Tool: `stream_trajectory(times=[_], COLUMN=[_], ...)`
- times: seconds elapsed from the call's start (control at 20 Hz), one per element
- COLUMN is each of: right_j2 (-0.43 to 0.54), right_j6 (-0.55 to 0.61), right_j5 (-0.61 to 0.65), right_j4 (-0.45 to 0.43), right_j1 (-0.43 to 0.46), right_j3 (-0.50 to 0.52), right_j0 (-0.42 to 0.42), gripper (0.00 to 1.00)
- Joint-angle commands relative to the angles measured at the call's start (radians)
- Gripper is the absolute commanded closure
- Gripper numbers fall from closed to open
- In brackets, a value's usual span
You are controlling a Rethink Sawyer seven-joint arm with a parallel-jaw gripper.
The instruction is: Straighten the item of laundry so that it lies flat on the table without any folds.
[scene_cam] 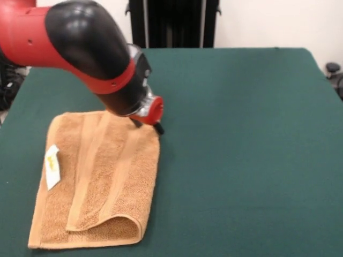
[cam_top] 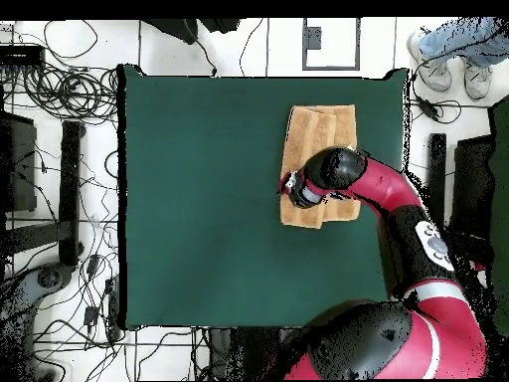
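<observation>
Soft, even indoor light falls from above in both views. The arm [scene_cam: 86, 53] carries pale glossy highlights on its black shell and looks slightly soft, being close to the front camera. The desk [scene_cam: 241, 134] takes the light evenly, without glare. A faint shadow lies along the towel [scene_cam: 96, 182] beside its folded-over corner.

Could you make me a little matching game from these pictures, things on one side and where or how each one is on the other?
Things:
1. tan-orange terry-cloth hand towel
2. small white care tag
3. robot's black claw
4. dark green felt-covered table

Descriptions:
A. at the towel's far corner
B. lies under everything
C. one near corner folded over
D. on the towel's left part, front view

Pairs: 1-C, 2-D, 3-A, 4-B
</observation>
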Motion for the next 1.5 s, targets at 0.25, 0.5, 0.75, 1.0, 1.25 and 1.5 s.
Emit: stream_trajectory(times=[0.25,0.5,0.75,1.0,1.25,1.5], right_j2=[-0.113,-0.111,-0.104,-0.097,-0.094,-0.129], right_j6=[0.007,-0.006,-0.005,0.027,0.164,0.229], right_j5=[-0.042,-0.052,-0.065,-0.063,0.057,0.191], right_j4=[-0.114,-0.108,-0.097,-0.062,0.080,0.139], right_j1=[0.109,0.127,0.145,0.163,0.210,0.224], right_j3=[-0.075,-0.087,-0.090,-0.084,-0.070,-0.107], right_j0=[-0.017,-0.022,-0.034,-0.050,-0.074,-0.048], gripper=[0.00,0.00,0.00,0.00,0.00,0.00])
